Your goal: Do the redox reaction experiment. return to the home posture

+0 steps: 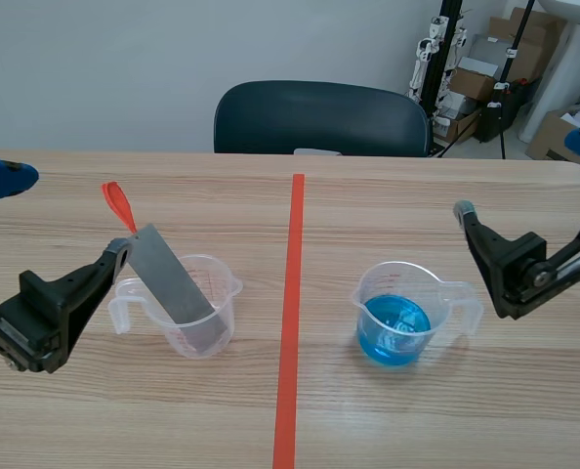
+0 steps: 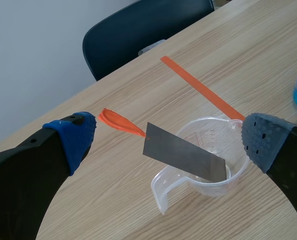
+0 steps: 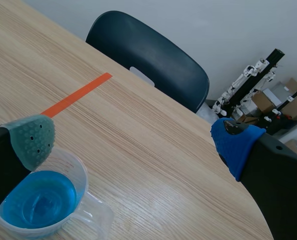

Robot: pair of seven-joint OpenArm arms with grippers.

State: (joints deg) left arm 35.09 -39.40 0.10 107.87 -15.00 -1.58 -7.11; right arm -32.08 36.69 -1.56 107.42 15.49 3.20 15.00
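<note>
the handling part looks finished from where i stand, and what is left seems to be only settling the arms. the grey metal strip [image 1: 173,278] with its orange tag [image 1: 117,203] leans in the clear beaker [image 1: 227,285], lower end inside, tag end sticking up over the rim toward the table's left edge. that beaker sits on the left half of the table [image 1: 368,195], nearer the near edge than the far one; whether it holds any clear liquid i cannot tell. across the orange tape line [image 1: 292,293], well apart, the second beaker [image 1: 399,267] stands on the right half with blue liquid [image 1: 394,327] in it and nothing dipped in. the left gripper [image 1: 65,215] is spread wide and empty, high by the left edge, one finger close beside the strip's upper part, though touching or not i cannot say. the right gripper [image 1: 522,178] is also spread and empty, off beside the blue beaker toward the right edge, not touching it. i'd judge both arms near their rest pose, but the pictures don't confirm it is reached.
</note>
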